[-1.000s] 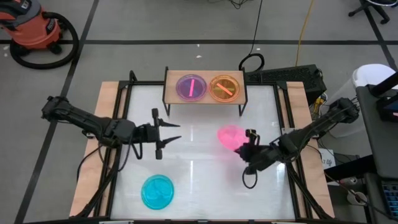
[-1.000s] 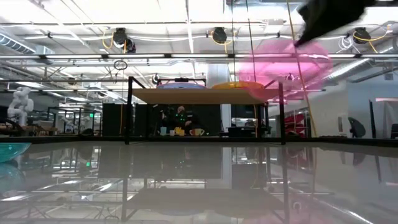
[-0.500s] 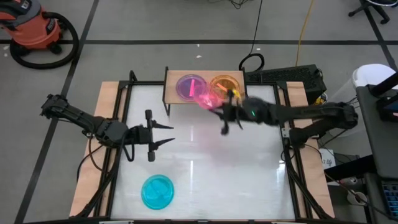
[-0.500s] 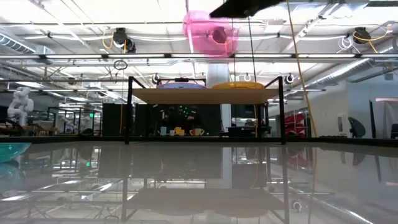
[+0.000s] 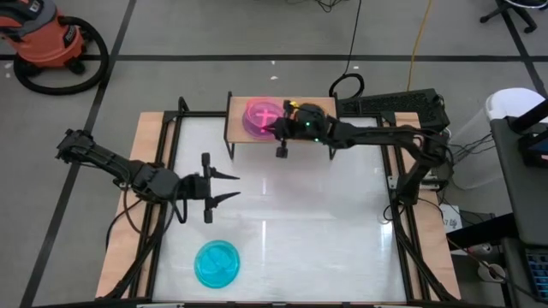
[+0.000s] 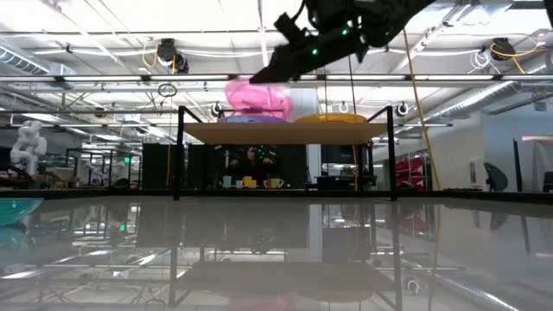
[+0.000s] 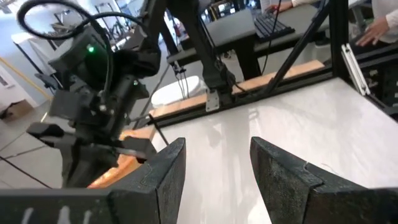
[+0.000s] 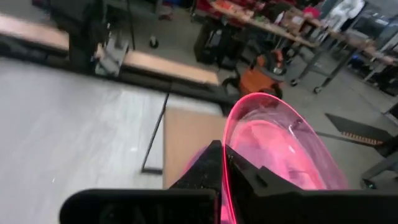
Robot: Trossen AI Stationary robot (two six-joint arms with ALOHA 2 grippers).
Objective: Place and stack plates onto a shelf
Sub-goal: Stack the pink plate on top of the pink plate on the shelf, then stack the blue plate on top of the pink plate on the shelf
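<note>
My right gripper is shut on a pink plate held over the left half of the wooden shelf. In the low view the pink plate hovers just above a purplish plate resting on the shelf board. An orange plate sits on the board's right half, mostly hidden under my right arm in the high view. A blue plate lies flat near the table's near edge. My left gripper is open over the table's left middle, touching nothing. My right gripper pinches the pink plate by its rim, on the side toward the table's right, one finger on each face. The fingers reach in from the right, slanting down. The plate is tilted above the shelf's left stack; whether it touches that stack I cannot tell.
The shelf stands at the table's far edge on thin black legs. The white tabletop lies bare between the shelf and the blue plate. The black table frame runs along both sides. A red vacuum stands on the floor beyond the table.
My right gripper carried the pink plate from the table's right middle up and toward the far edge, then leftward over the shelf and down over the left stack. The plate was tipped before and is still tilted. My left gripper shifted slightly toward the left edge.
</note>
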